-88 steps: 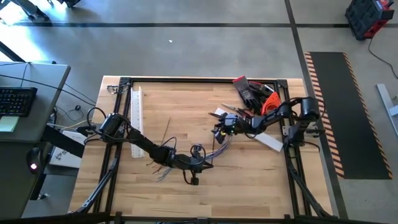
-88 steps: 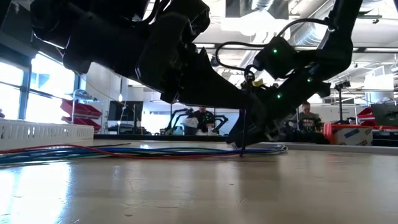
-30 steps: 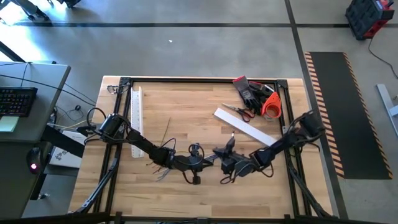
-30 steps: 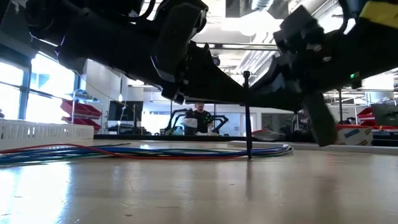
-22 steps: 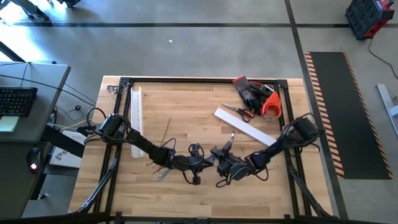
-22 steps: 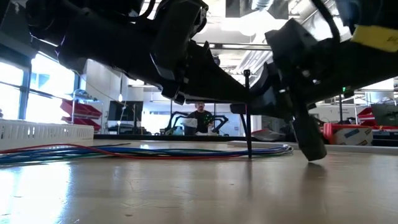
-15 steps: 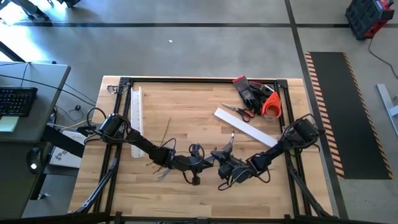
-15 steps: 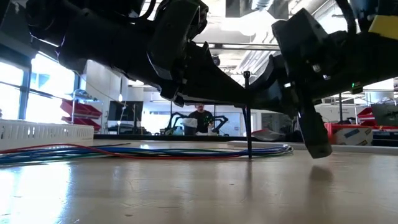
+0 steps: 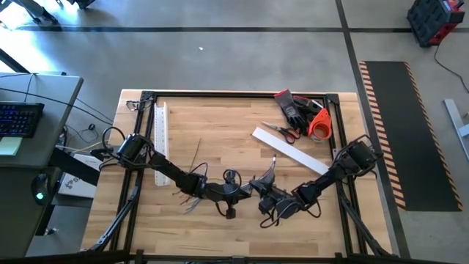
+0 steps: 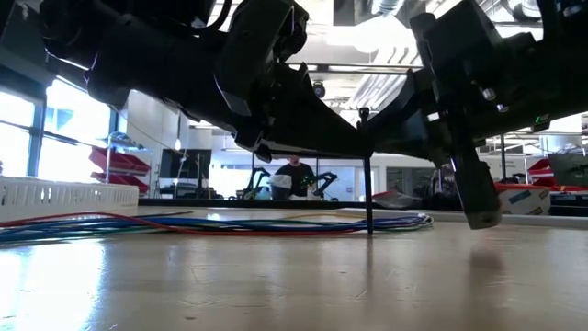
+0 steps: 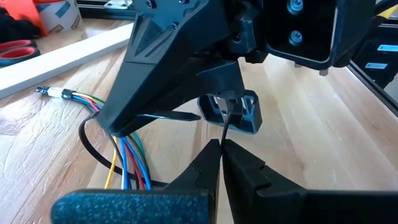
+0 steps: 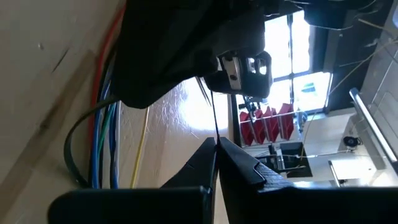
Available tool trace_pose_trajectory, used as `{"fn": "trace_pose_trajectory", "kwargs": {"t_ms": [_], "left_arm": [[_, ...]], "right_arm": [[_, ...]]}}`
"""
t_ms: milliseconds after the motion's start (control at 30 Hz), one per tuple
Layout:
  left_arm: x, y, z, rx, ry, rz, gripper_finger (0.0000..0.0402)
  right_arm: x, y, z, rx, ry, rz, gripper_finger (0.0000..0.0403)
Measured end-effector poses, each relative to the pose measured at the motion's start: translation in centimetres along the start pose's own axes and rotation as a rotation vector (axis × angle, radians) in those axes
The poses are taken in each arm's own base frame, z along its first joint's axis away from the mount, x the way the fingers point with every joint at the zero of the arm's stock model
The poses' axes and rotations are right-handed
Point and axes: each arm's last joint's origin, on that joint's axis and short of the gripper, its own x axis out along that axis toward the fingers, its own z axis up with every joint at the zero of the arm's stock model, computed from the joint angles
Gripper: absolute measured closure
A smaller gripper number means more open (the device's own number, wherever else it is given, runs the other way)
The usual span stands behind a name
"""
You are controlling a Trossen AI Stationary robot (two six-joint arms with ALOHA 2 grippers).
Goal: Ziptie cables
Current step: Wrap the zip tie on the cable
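We find no text, label, brand or number that we can read in any view. The orange tape roll (image 11: 55, 14) beside the white duct (image 11: 59, 59) carries a pale printed band, possibly lettering, but we cannot make it out. The yellow note (image 9: 10, 146) by the keyboard (image 9: 17, 119) looks blank.

We see scissors (image 9: 278, 131), dark gloves (image 9: 295, 110), an orange tape roll (image 9: 319, 126) and a white board (image 9: 290, 150) on the table (image 9: 220, 121).

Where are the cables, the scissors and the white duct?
cables (image 11: 127, 155): left wrist view, coloured strands beside the ziptie loop.
scissors (image 9: 281, 131): high view, the blades.
white duct (image 9: 159, 139): high view, mid-length.
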Motion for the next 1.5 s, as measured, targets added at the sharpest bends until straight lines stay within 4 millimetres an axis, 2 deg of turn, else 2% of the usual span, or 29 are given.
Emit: {"fn": "trace_pose_trajectory", "kwargs": {"t_ms": [767,1000,1233,1500], "left_arm": [[0.3,0.6,0.1,-0.102,0.017,-0.059,0.0402],[0.6,2.1,0.1,-0.234,0.031,-0.119,0.0402],[-0.2,3.6,-0.8,-0.340,-0.028,-0.150,0.0401],[-0.6,3.8,-0.8,-0.340,-0.056,-0.191,0.0401]], "right_arm": [[-1.0,0.0,1.3,-0.072,-0.052,-0.001,0.0403],[-1.4,0.3,1.6,-0.099,-0.101,0.029,0.0403],[-1.9,0.4,1.9,-0.191,-0.118,0.020,0.0403],[-1.2,0.2,1.7,-0.077,-0.135,0.048,0.0402]]}}
